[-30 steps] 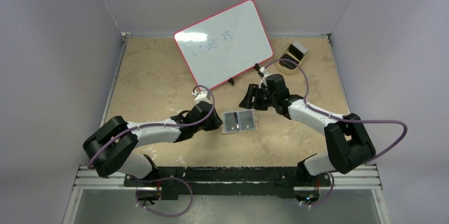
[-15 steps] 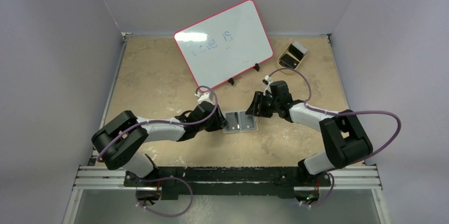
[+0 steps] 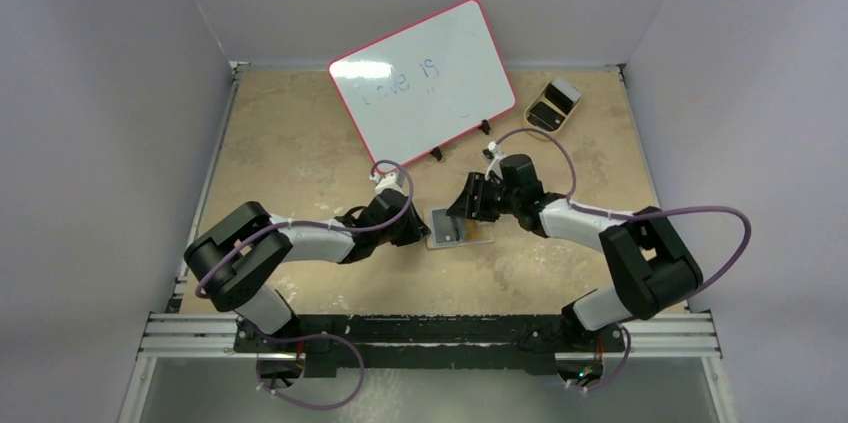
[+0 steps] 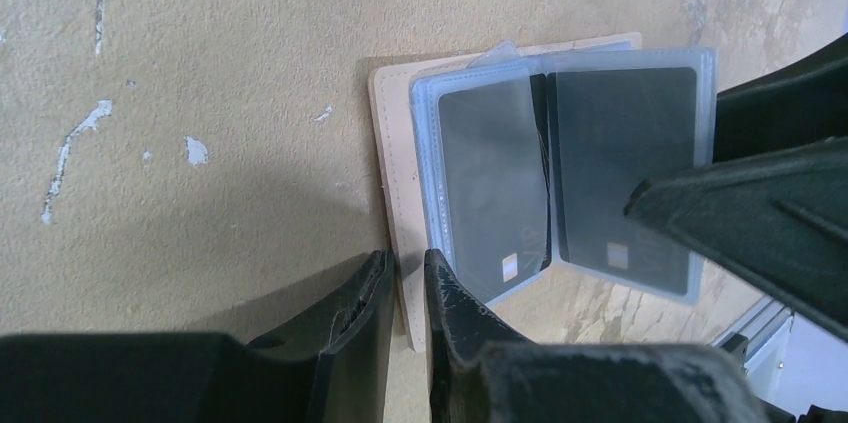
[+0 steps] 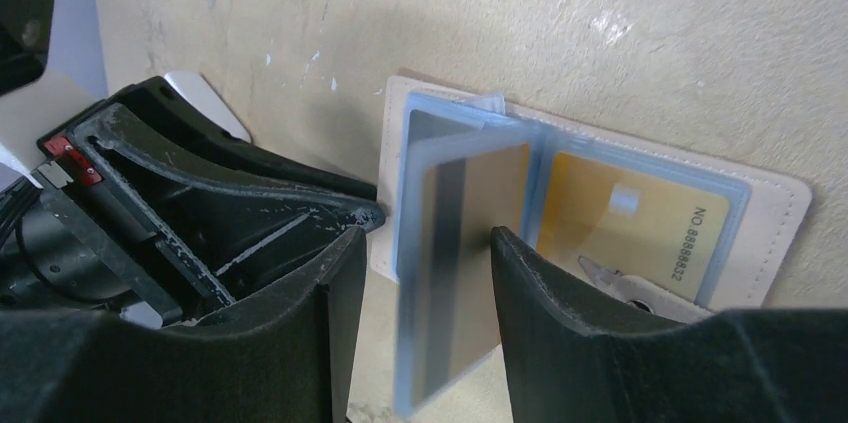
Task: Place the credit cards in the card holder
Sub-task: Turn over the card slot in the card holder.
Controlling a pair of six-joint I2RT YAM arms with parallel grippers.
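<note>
We have the left gripper (image 4: 405, 263) nipped tight on the edge of the open card holder (image 4: 390, 143) to pin it to the table (image 3: 300, 143), while the right gripper (image 5: 425, 238) (jaws apart) straddles a lifted clear leaf (image 5: 460, 273) — seemingly to turn it — the credit cards (image 5: 640, 228) sitting inside the sleeves.

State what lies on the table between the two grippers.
The open wallet lies between the left gripper and the right gripper, its clear card sleeves showing; the top view shows this best.
</note>
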